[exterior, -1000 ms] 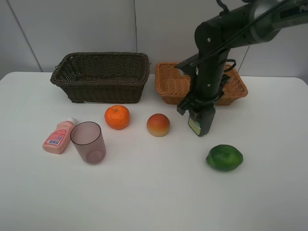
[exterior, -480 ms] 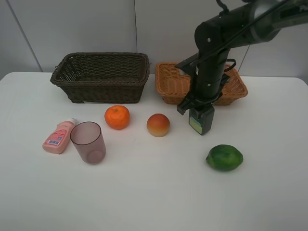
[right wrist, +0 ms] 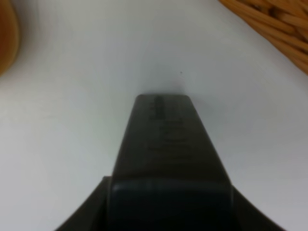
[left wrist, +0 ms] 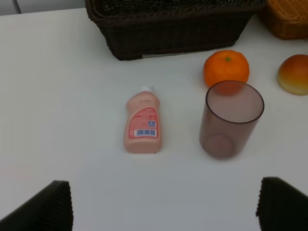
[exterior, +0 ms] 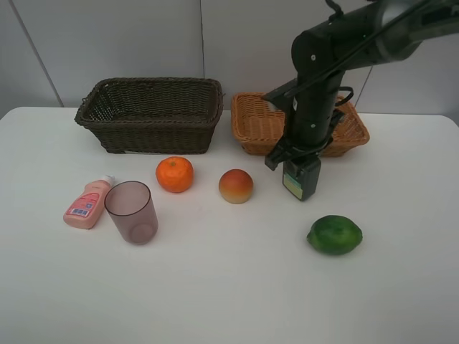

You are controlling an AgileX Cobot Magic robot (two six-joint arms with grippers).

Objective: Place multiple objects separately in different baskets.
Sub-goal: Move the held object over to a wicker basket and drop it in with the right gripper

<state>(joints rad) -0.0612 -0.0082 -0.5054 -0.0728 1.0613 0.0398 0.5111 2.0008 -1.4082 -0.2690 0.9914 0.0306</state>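
My right gripper (exterior: 299,159) is shut on the top of the dark green bottle (exterior: 301,180), which stands upright just in front of the light tan basket (exterior: 252,123). The right wrist view looks straight down on the bottle (right wrist: 166,144). The dark brown basket (exterior: 150,115) stands at the back left. In front of it lie the mandarin (exterior: 175,174), the peach-like fruit (exterior: 236,186), the mauve cup (exterior: 132,212) and the pink bottle (exterior: 87,203). The lime (exterior: 334,234) lies at the front right. My left gripper (left wrist: 164,185) hovers open, back from the pink bottle (left wrist: 142,123) and the cup (left wrist: 232,119).
The white table (exterior: 229,287) runs back to a pale wall behind the baskets. My right arm (exterior: 337,50) reaches in from the upper right, over the tan basket. The tan basket's rim (right wrist: 274,21) and the peach-like fruit (right wrist: 6,38) show at the edges of the right wrist view.
My right gripper has closed fully on the dark green bottle. Everything else on the table has stayed put.
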